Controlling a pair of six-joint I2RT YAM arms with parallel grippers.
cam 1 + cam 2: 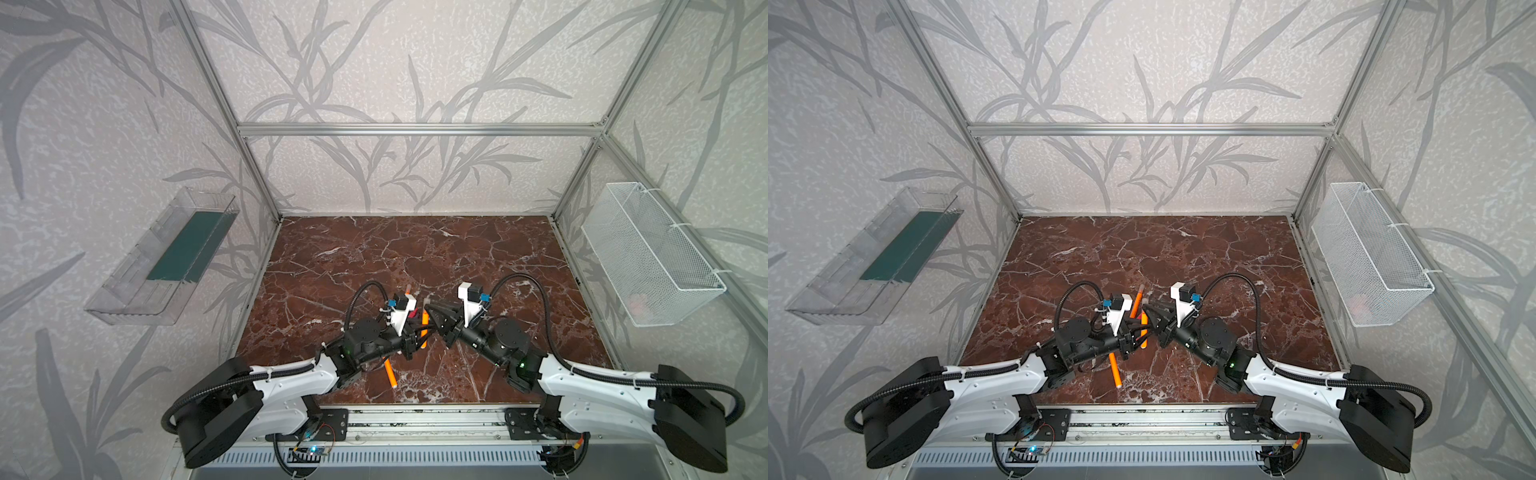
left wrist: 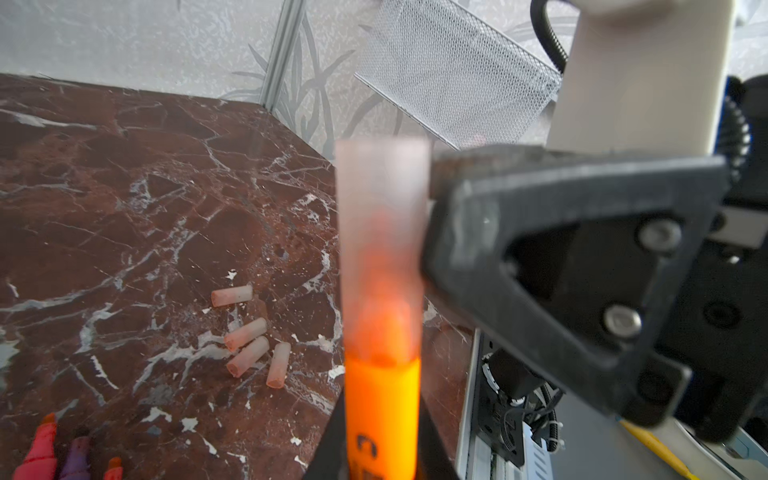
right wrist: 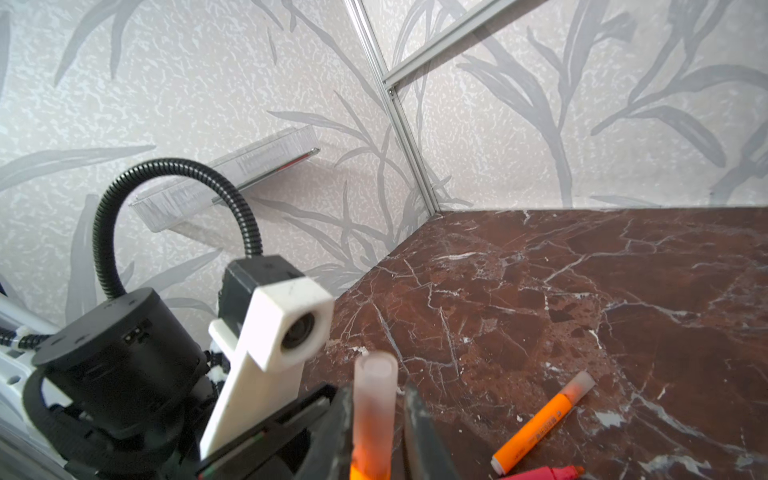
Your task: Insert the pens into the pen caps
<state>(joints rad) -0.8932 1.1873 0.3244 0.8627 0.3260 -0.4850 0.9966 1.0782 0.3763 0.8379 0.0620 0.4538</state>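
Pinched tight between the left fingers [image 2: 434, 463], lifted clear of the table [image 1: 415, 257] near its middle front: the held orange pen [image 2: 380, 415]. Bright orange barrel with dark print, tip sunk into the fitted cap [image 2: 382, 216], a pale frosted pink tube with an orange glow through its lower half.

On either side of that cap, the right fingers [image 3: 422, 436], slightly parted. Thin gap on one side, the other side close against the tube; contact there hard to judge.

Flat on the table just beyond, a second orange pen [image 3: 536, 424], capped as well, white end nearest the right wrist camera. Nearer the front edge, a third orange pen [image 1: 390, 376], white end visible, tip end hidden under the left arm.

Four loose pen caps [image 2: 248, 356], short and milky pink, lying on their sides in a loose cluster, one slightly apart. Not to be made out in either top view.

Cut off at the edge of the left wrist view: a pink-red pen [image 2: 39, 451], a purple pen [image 2: 78, 457] and a small reddish tip [image 2: 113, 467], pointed ends only. Lower barrel of the held orange pen cut off in both wrist views, only partly covered by fingers from above. Fitted cap blurred by closeness in the left wrist view. Inside the mesh basket [image 1: 648, 249] on the right wall, a faint pinkish smudge, too dim to name.
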